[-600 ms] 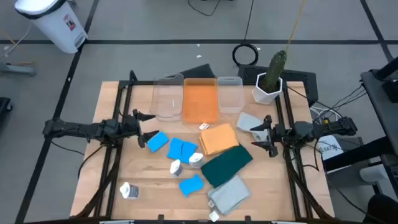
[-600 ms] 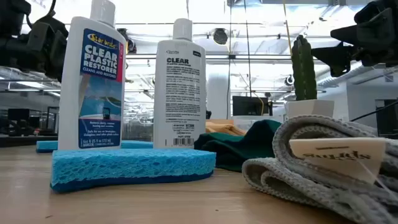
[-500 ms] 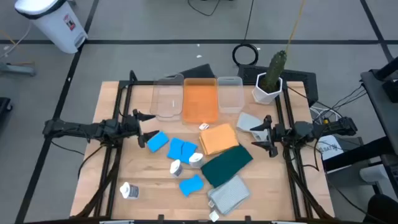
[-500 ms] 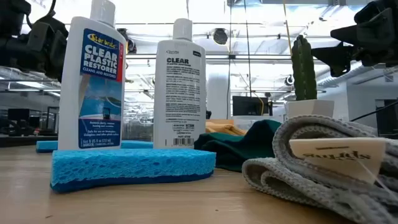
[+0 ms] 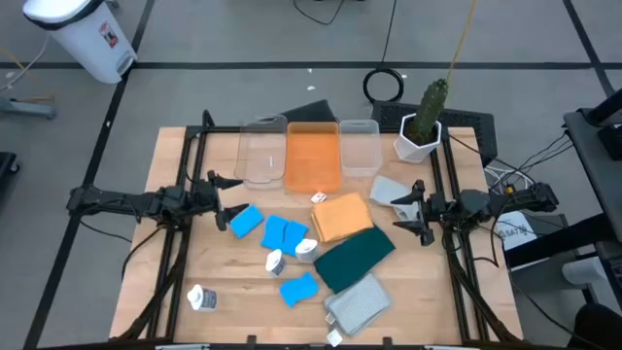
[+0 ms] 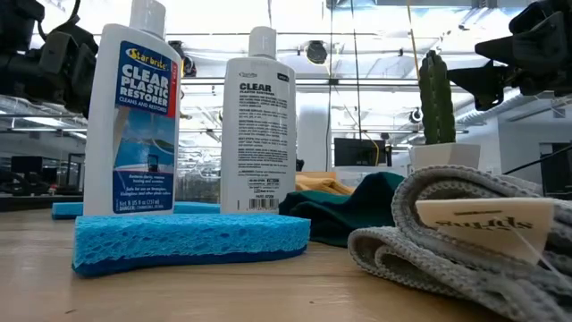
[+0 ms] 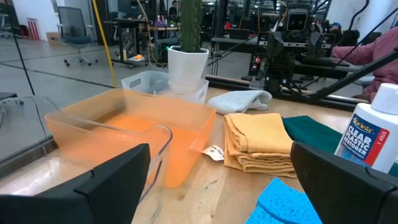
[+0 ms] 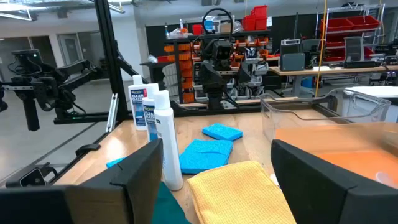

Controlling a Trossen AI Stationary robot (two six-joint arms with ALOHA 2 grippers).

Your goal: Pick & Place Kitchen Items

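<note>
Pre-grasp: left hand (image 5: pixel 225 195) spread wide, right hand part open, both empty, parked at opposite counter (image 5: pixel 233 311) edges; sponges (image 5: pixel 276 233), bottles (image 5: pixel 275 261), cloths (image 5: pixel 342 216) lying loose between them; probably reach inward, nearest sponge just beside left hand.

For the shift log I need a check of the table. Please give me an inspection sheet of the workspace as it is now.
Surface: light wooden table, dry.
Job's things: bright blue sponges, white labelled bottles, folded orange cloth, dark green cloth, grey cloths; all lie loose, none binned.
Clutter: clear plastic bins, orange bin, potted cactus.
Grippers: left gripper open, empty, at left edge; right gripper part open, empty, at right edge.
Cables: black coil on the floor.
Surroundings: white waste bin.
</note>
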